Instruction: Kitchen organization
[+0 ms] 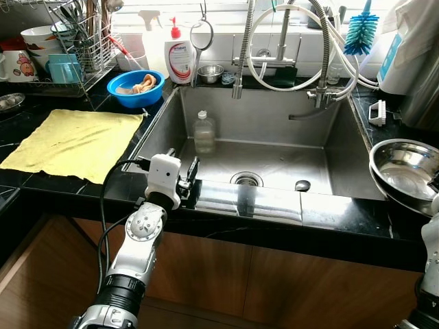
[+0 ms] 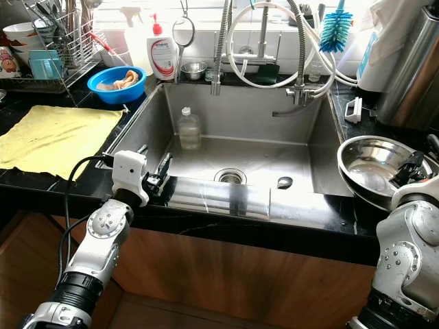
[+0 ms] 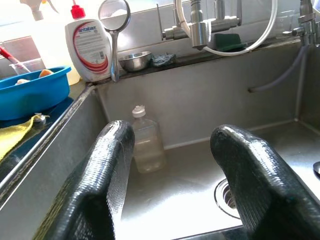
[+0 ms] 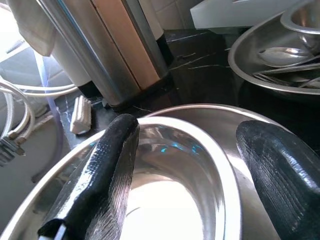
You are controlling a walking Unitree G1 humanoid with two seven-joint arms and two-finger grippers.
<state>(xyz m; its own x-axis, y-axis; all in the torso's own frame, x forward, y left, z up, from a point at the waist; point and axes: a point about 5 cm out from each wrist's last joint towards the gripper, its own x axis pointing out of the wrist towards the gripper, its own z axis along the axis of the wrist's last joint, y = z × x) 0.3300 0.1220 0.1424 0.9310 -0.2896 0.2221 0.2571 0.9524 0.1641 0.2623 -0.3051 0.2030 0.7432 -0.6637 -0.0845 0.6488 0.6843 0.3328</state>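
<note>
A: Head views first. What holds what?

B: The stainless steel sink basin (image 1: 274,130) holds a clear plastic bottle with a white cap (image 1: 204,132), upright at about ten o'clock from the round drain (image 1: 246,179), against the back wall. On the black stone surface (image 1: 68,188) at ten o'clock from the basin sits a round blue plastic bowl (image 1: 135,91) with pale orange scraps in it. Just beside it stands a white soap bottle with a red pump (image 1: 179,58). A yellow cloth (image 1: 74,142) lies flat at nine o'clock from the sink. The wire dish rack (image 1: 72,48) at the far corner carries bowls, a teal cup and utensils.

A: And the arms?

B: The left pincer (image 1: 190,179) rests at the sink's front rim, at nine o'clock from the drain. At three o'clock from the basin, a shiny round steel bowl (image 2: 374,166) sits on the surface; the right pincer (image 2: 413,166) is at its rim.

A: Left wrist view?

B: Fingers wide apart, gripping nothing; the clear bottle shows between them, well beyond the tips.

A: Right wrist view?

B: Fingers spread wide over the steel bowl, one finger (image 4: 102,172) above its inside. Whether they touch it I cannot tell. A second steel bowl (image 4: 280,60) behind holds spoons.
</note>
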